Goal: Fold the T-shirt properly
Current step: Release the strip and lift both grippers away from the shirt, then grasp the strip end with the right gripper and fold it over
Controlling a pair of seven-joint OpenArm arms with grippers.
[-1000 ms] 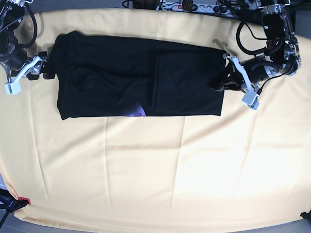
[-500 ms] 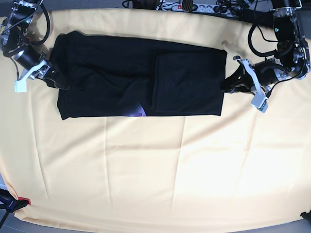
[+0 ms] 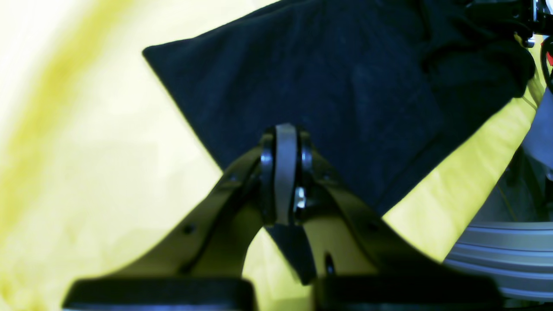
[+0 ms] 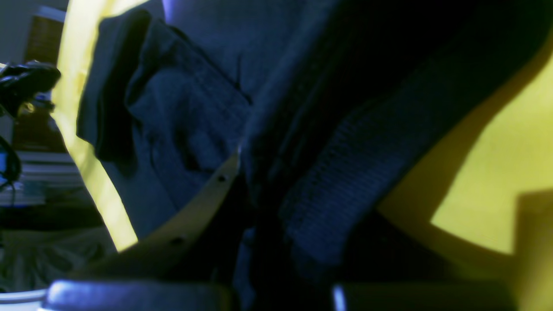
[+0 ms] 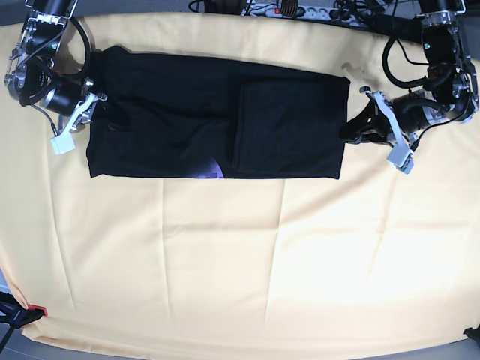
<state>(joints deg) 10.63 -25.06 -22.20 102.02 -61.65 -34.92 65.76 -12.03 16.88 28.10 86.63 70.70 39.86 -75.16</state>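
Observation:
The black T-shirt (image 5: 187,112) lies as a long flat band across the far half of the pale yellow cloth (image 5: 240,262), with a doubled panel (image 5: 289,127) at its right end and a sliver of purple print (image 5: 214,172) at its front edge. My left gripper (image 5: 352,133) is at the shirt's right edge. In the left wrist view its jaws (image 3: 285,129) are shut over the shirt's corner (image 3: 324,77), with no cloth visibly between them. My right gripper (image 5: 94,112) is on the shirt's left edge. In the right wrist view, bunched ribbed fabric (image 4: 337,194) fills the jaws.
A power strip and cables (image 5: 292,9) lie beyond the far edge of the cloth. A red tag (image 5: 37,310) and a black object sit at the front left corner. The cloth's creases (image 5: 281,225) run toward the front.
My right gripper has moved right, onto the shirt's left edge, and that edge has shifted. My left gripper has drawn back from the doubled panel to the shirt's right edge.

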